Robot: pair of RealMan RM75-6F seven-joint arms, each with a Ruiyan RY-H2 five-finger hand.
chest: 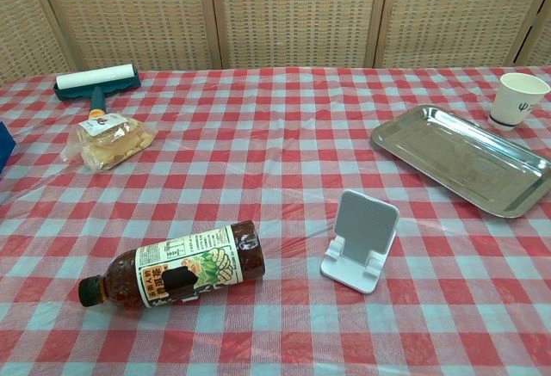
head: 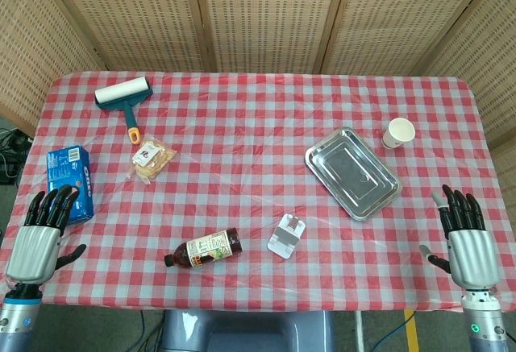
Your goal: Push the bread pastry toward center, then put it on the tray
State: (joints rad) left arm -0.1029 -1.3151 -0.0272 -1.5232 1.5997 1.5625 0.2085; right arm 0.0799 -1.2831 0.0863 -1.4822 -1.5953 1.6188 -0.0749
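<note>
The bread pastry [head: 152, 159] [chest: 109, 142] lies in a clear wrapper on the left part of the checked table, just below a lint roller's handle. The empty metal tray [head: 352, 172] [chest: 462, 158] sits right of center. My left hand [head: 40, 239] hovers at the front left table edge, fingers spread and holding nothing, far from the pastry. My right hand [head: 466, 235] stands at the front right edge, fingers straight and apart, also holding nothing. Neither hand shows in the chest view.
A lint roller [head: 125, 98] lies at the back left. A blue cookie box [head: 71, 181] sits beside my left hand. A brown bottle [head: 203, 249] and a white phone stand [head: 287, 235] lie front center. A paper cup [head: 398, 133] stands behind the tray.
</note>
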